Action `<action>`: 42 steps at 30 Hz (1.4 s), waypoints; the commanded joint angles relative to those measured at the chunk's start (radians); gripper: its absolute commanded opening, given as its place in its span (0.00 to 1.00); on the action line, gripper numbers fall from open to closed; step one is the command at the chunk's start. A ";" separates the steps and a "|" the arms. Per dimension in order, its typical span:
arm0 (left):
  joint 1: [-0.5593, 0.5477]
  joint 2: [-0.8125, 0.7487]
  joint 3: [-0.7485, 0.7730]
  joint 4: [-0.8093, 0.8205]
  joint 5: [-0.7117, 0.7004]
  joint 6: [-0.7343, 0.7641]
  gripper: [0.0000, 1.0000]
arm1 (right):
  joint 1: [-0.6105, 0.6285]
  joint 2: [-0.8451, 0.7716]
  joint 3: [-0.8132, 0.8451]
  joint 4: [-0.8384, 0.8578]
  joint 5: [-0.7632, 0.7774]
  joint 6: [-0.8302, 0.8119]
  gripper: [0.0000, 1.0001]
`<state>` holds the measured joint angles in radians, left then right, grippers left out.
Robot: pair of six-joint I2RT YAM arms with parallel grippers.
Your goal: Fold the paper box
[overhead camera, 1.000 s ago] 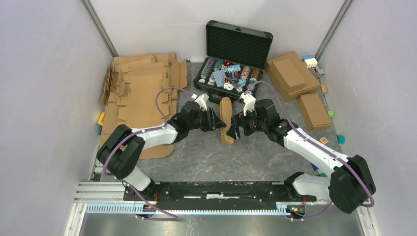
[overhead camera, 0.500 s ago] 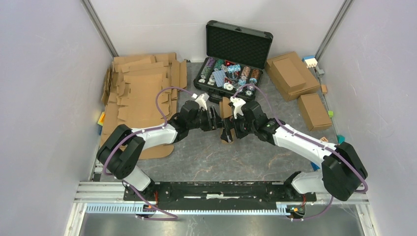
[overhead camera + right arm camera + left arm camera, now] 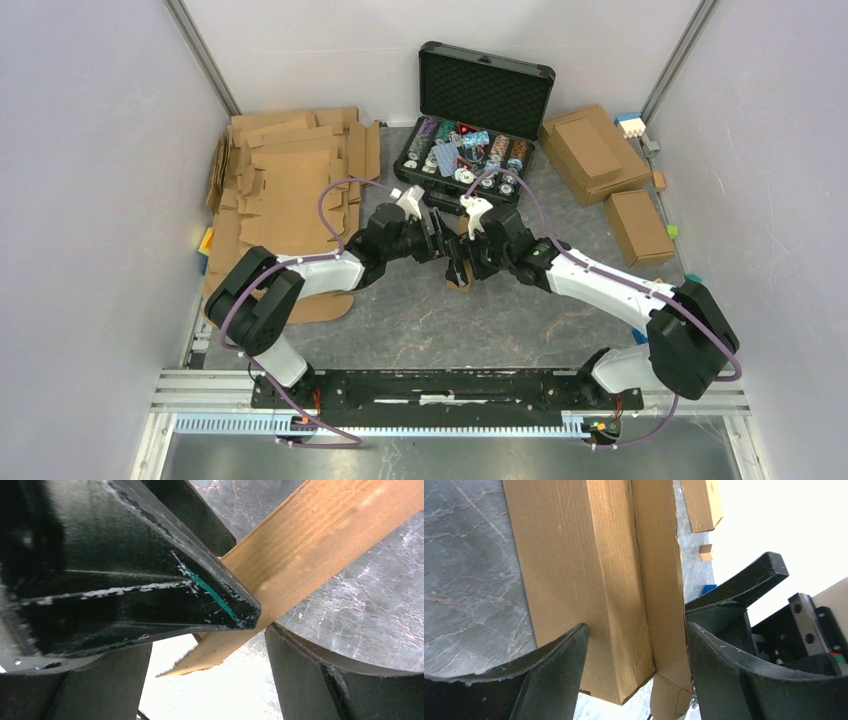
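Observation:
The paper box [image 3: 459, 284] is a narrow brown cardboard piece standing on the grey table between my two grippers, mostly hidden by them in the top view. In the left wrist view the box [image 3: 584, 570] fills the gap between my fingers, with a rounded flap [image 3: 666, 700] hanging at its near end. My left gripper [image 3: 443, 247] [image 3: 636, 630] is shut on it. My right gripper [image 3: 463, 258] [image 3: 207, 642] is open wide around the box's edge [image 3: 310, 545]. The left gripper's finger [image 3: 150, 580] lies across that view.
An open black case [image 3: 485, 90] holding small parts stands behind the grippers. A pile of flat brown blanks [image 3: 290, 190] lies at the left. A wide cardboard box [image 3: 592, 152] and a smaller one [image 3: 638, 226] sit at the right, with small coloured blocks by the right wall.
My right arm has moved slightly left and down and its open gripper has closed in around the box. My left gripper has held its place on the box.

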<state>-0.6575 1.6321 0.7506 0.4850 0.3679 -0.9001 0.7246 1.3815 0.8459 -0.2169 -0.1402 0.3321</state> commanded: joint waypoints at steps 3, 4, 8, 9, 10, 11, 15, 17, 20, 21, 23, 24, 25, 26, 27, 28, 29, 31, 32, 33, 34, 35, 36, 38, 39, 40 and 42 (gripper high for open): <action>-0.008 -0.018 -0.007 0.108 0.033 -0.067 0.82 | 0.012 -0.022 0.041 -0.041 0.134 -0.036 0.88; -0.007 -0.024 -0.013 0.106 0.032 -0.066 0.83 | 0.011 -0.040 0.030 -0.039 0.134 -0.032 0.90; -0.005 -0.048 -0.038 0.090 0.027 -0.054 0.86 | 0.000 -0.121 -0.022 0.007 0.129 -0.009 0.98; -0.003 -0.052 -0.045 0.089 0.031 -0.052 0.86 | -0.009 -0.130 -0.028 0.019 0.095 -0.006 0.98; 0.000 -0.058 -0.053 0.089 0.036 -0.051 0.86 | -0.017 -0.132 -0.030 0.025 0.065 -0.003 0.98; 0.004 -0.065 -0.059 0.089 0.041 -0.049 0.86 | -0.030 -0.128 -0.028 0.032 0.040 0.002 0.98; 0.039 -0.106 -0.096 0.086 0.069 -0.039 0.86 | -0.075 -0.089 -0.027 0.065 -0.081 0.030 0.98; 0.063 -0.131 -0.112 0.075 0.092 -0.029 0.88 | -0.088 -0.092 -0.039 0.097 -0.115 0.040 0.98; 0.102 -0.172 -0.136 0.046 0.116 -0.004 0.89 | -0.105 -0.116 -0.051 0.129 -0.142 0.052 0.98; 0.114 -0.183 -0.140 0.028 0.120 0.009 0.89 | -0.109 -0.120 -0.047 0.131 -0.149 0.054 0.98; 0.131 -0.198 -0.146 -0.003 0.127 0.035 0.89 | -0.122 -0.119 -0.034 0.124 -0.169 0.057 0.98; 0.136 -0.197 -0.144 -0.012 0.130 0.045 0.88 | -0.129 -0.114 -0.027 0.120 -0.179 0.058 0.98; 0.140 -0.190 -0.140 -0.019 0.134 0.052 0.87 | -0.137 -0.110 -0.016 0.109 -0.178 0.061 0.98; 0.141 -0.178 -0.129 -0.027 0.135 0.059 0.86 | -0.151 -0.103 -0.007 0.099 -0.168 0.069 0.98; 0.142 -0.159 -0.119 -0.029 0.141 0.063 0.83 | -0.166 -0.098 -0.001 0.095 -0.162 0.080 0.98; 0.142 -0.136 -0.104 -0.028 0.152 0.064 0.78 | -0.179 -0.090 0.001 0.096 -0.152 0.092 0.98; 0.142 -0.114 -0.091 -0.022 0.163 0.063 0.73 | -0.194 -0.079 0.003 0.099 -0.145 0.105 0.98; 0.142 -0.076 -0.078 0.005 0.181 0.056 0.62 | -0.211 -0.050 0.021 0.098 -0.147 0.123 0.98; 0.140 -0.063 -0.074 0.022 0.188 0.052 0.56 | -0.212 -0.030 0.037 0.087 -0.146 0.126 0.98; 0.137 -0.050 -0.071 0.031 0.198 0.053 0.48 | -0.212 -0.013 0.058 0.069 -0.143 0.128 0.98; 0.131 -0.043 -0.065 0.030 0.205 0.059 0.36 | -0.213 0.007 0.074 0.060 -0.145 0.126 0.98; 0.118 -0.036 -0.057 0.019 0.204 0.070 0.28 | -0.212 0.025 0.088 0.053 -0.148 0.123 0.98; 0.104 -0.033 -0.049 0.005 0.197 0.081 0.22 | -0.212 0.037 0.100 0.048 -0.153 0.121 0.98; 0.067 -0.017 -0.036 -0.002 0.188 0.090 0.17 | -0.213 0.052 0.107 0.054 -0.170 0.112 0.98; 0.055 -0.009 -0.031 -0.002 0.185 0.090 0.17 | -0.213 0.056 0.105 0.062 -0.178 0.111 0.98; 0.043 0.003 -0.026 0.002 0.181 0.088 0.17 | -0.212 0.059 0.106 0.063 -0.179 0.107 0.98; 0.021 0.021 -0.025 0.029 0.177 0.078 0.17 | -0.213 0.066 0.112 0.056 -0.183 0.092 0.98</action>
<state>-0.5961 1.6241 0.6846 0.4667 0.5308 -0.8513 0.5102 1.4372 0.9123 -0.1600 -0.2977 0.4404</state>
